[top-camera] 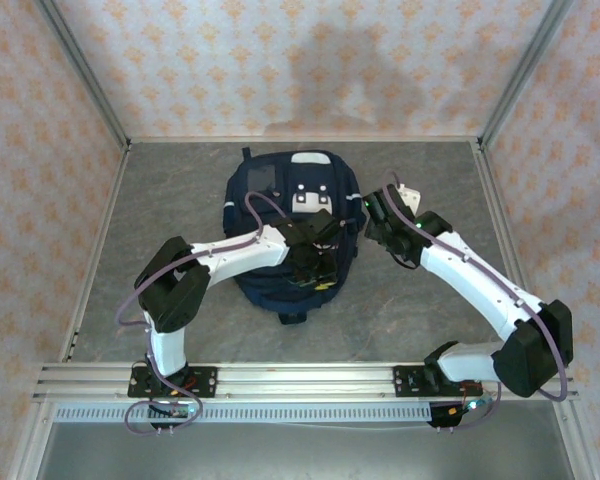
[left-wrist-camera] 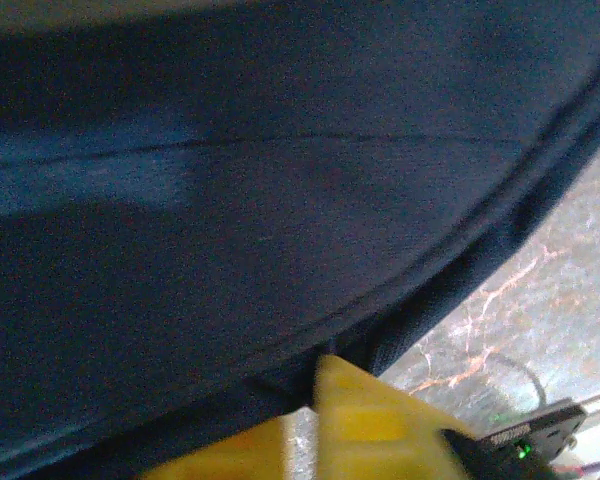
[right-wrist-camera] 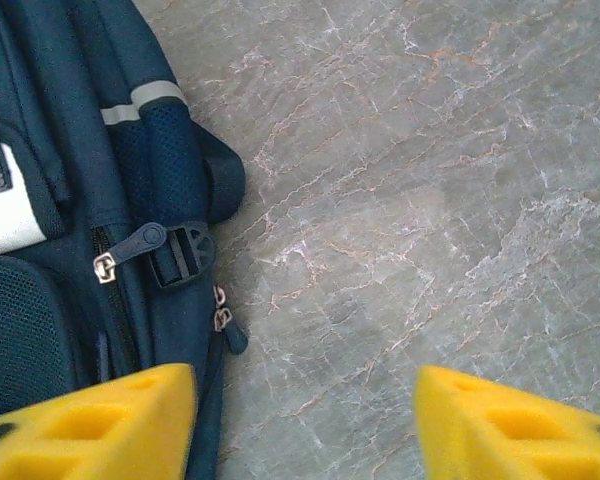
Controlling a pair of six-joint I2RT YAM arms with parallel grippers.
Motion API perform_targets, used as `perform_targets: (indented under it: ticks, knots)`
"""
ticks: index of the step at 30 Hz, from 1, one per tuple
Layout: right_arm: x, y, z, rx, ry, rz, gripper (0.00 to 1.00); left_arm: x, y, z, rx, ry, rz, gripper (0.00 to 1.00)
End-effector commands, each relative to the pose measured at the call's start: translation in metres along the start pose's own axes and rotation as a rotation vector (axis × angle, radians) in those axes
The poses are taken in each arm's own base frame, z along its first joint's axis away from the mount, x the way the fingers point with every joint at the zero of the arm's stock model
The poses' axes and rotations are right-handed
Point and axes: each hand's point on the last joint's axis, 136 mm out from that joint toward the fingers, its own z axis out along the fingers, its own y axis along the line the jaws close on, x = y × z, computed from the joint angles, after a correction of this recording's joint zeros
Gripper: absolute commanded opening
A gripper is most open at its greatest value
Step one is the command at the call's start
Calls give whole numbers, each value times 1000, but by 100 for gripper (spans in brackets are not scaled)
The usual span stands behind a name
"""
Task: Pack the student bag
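- The student bag is lying flat on the grey table, front pockets facing up, in the middle of the top view. Its white patches are pointing toward 12 o'clock.
- Judging progress: no compartment is showing as gaping, and whatever is sitting inside is hidden. Packing seems to be nearing its late part, with the zips probably needing closing or checking.
- The left gripper is hovering over the bag's lower area, toward 5 o'clock from its centre.
- In the left wrist view, navy fabric is crowding the lens and a yellow fingertip is sitting against the bag's seam. I cannot tell whether the jaws are pinching fabric or just parting.
- The right gripper is waiting at the bag's 3 o'clock edge.
- In its own wrist view the right gripper is standing spread wide and carrying nothing. One finger is hanging over the bag's side and the other over bare table.
- A zipper pull and a black buckle are lying just beyond the finger at 9 o'clock, and nothing is touching them.
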Motion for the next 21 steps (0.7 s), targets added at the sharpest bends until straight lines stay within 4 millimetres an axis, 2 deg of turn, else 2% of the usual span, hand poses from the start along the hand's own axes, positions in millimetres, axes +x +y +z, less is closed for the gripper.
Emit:
perform_targets:
  ticks: [1,2,3,4,6,8,10,11,13,16,17,19,21]
  knots:
    - [-8,-6,-7,11,-33,-14,72,12,-38,-42,138,-27,170,44]
    - [-10,-6,-10,10,-38,-18,79,10,-43,-53,157,-55,199,58]
    - [-13,-6,-15,3,-45,-26,99,9,-49,-67,182,-88,234,81]
    - [-17,-3,-19,-14,-53,-39,99,8,-55,-83,209,-124,268,100]
    - [-25,1,-29,-47,-73,-55,99,7,-63,-113,262,-200,323,100]
    - [-35,9,-42,-104,-106,-66,99,1,-61,-146,285,-301,366,100]
    - [-45,20,-54,-172,-134,-84,99,-15,-44,-185,261,-453,395,100]
    - [-48,24,-56,-189,-143,-90,99,-25,-30,-203,221,-534,392,100]
    - [-59,34,-70,-272,-208,-107,99,-54,20,-248,36,-769,333,100]
    - [-74,45,-78,-343,-331,-118,99,-82,86,-303,-276,-1101,329,100]
    - [-78,46,-80,-357,-367,-129,99,-88,99,-307,-339,-1144,368,100]
    - [-87,51,-84,-380,-446,-160,99,-102,119,-299,-451,-1207,503,100]
    - [-91,56,-81,-370,-483,-221,99,-116,150,-294,-502,-1267,446,100]
